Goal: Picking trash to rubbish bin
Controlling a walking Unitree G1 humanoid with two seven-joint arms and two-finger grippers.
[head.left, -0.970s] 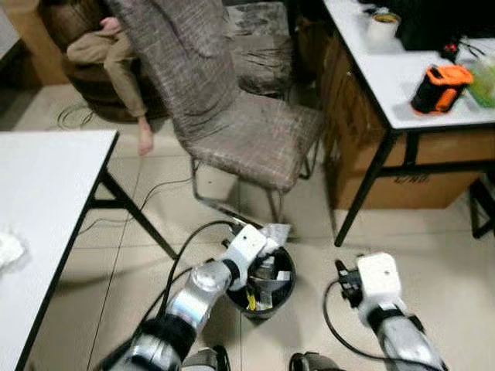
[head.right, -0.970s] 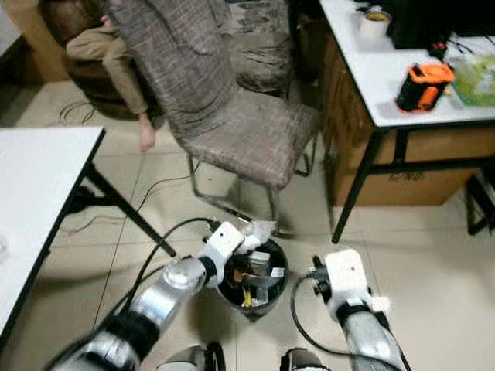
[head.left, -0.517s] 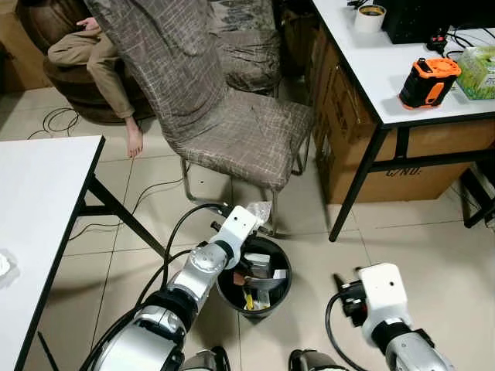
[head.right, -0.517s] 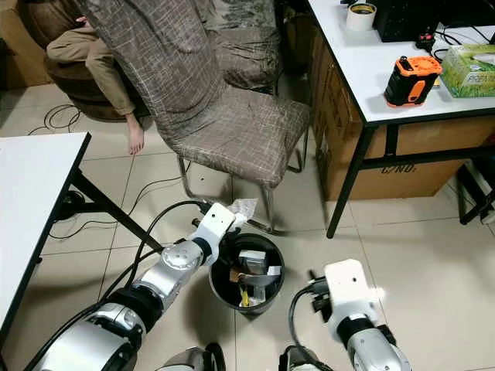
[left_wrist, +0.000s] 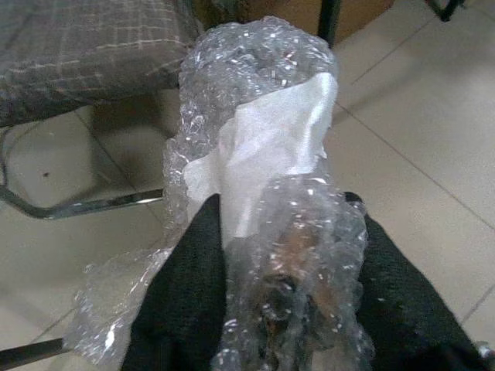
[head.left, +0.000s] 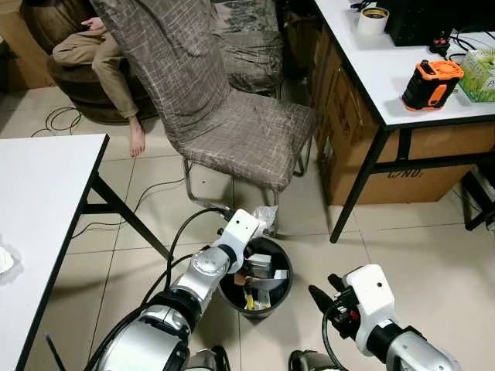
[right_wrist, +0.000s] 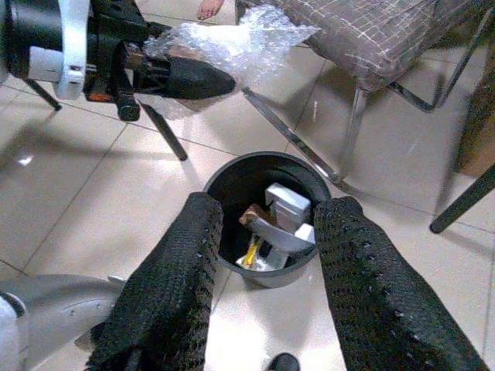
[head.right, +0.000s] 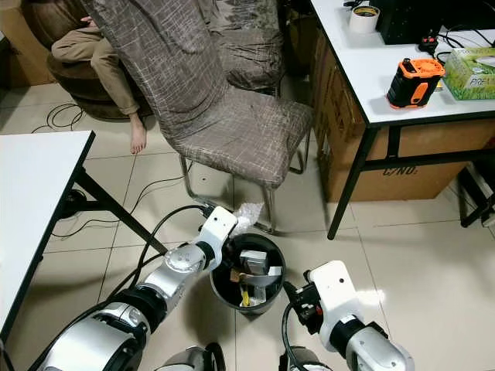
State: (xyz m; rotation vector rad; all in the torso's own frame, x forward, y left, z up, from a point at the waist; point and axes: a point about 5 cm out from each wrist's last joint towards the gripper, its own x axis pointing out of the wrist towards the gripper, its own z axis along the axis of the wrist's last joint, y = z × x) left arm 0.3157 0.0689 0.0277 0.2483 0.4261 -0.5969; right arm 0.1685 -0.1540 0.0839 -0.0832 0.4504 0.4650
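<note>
A black round rubbish bin [head.left: 288, 284] stands on the tiled floor in front of the chair, with several bits of trash inside. My left gripper [head.left: 260, 225] reaches over the bin's far rim and is shut on a crumpled piece of bubble wrap [head.left: 267, 216] with white paper in it. In the left wrist view the bubble wrap [left_wrist: 263, 131] sits pinched between both black fingers [left_wrist: 186, 286]. My right gripper [head.left: 325, 291] hangs low to the right of the bin, open and holding nothing. In the right wrist view the bin [right_wrist: 229, 176] lies between its spread fingers [right_wrist: 174, 270].
A grey fabric chair [head.left: 232, 116] stands just behind the bin, its metal legs close to the rim. A white table [head.left: 39, 201] is on the left. A desk [head.left: 402, 85] with an orange tool [head.left: 431, 83] is on the right. A person's leg [head.left: 116, 77] rests at back left. Cables lie on the floor.
My right gripper has swung toward the bin, and its fingers now point at it. The left gripper still holds the bubble wrap at the bin's far rim. The camera shifted slightly.
</note>
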